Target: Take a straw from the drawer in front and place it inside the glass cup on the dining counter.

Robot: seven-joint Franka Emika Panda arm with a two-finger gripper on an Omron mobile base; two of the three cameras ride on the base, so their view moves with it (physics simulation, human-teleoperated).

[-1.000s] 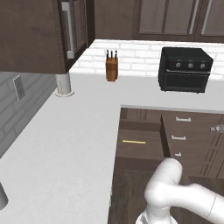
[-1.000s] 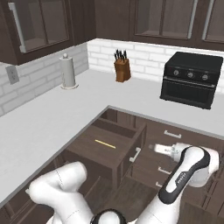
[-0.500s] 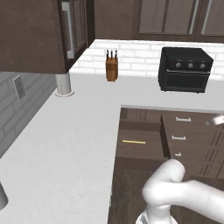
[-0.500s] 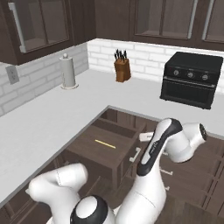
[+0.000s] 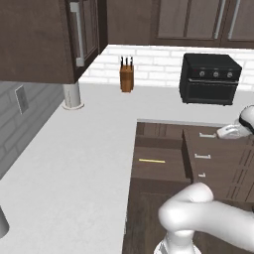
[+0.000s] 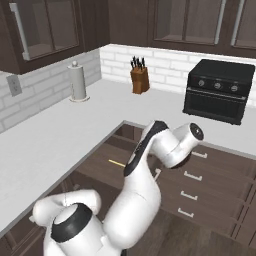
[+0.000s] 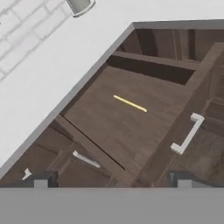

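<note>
White L-shaped counter, one, running along the brick walls and wrapping two sides of the pulled-out drawer. Black countertop oven, one, standing at the back wall with three knobs across its front. Drawer, one open, dark brown, with a single silver bar handle on its front panel; closed drawer fronts with their own small handles sit beside it. Paper towel roll, one, upright on the counter near the left wall. Knife block, one, brown, against the back wall, well apart from the oven. Gripper, one, poised above the drawer and looking down into it, its two dark fingertips spread wide with nothing between them. Straw, one, thin and pale yellow, lying flat on the drawer floor, near the middle, clear of the walls and well below the spread fingers, untouched.
</note>
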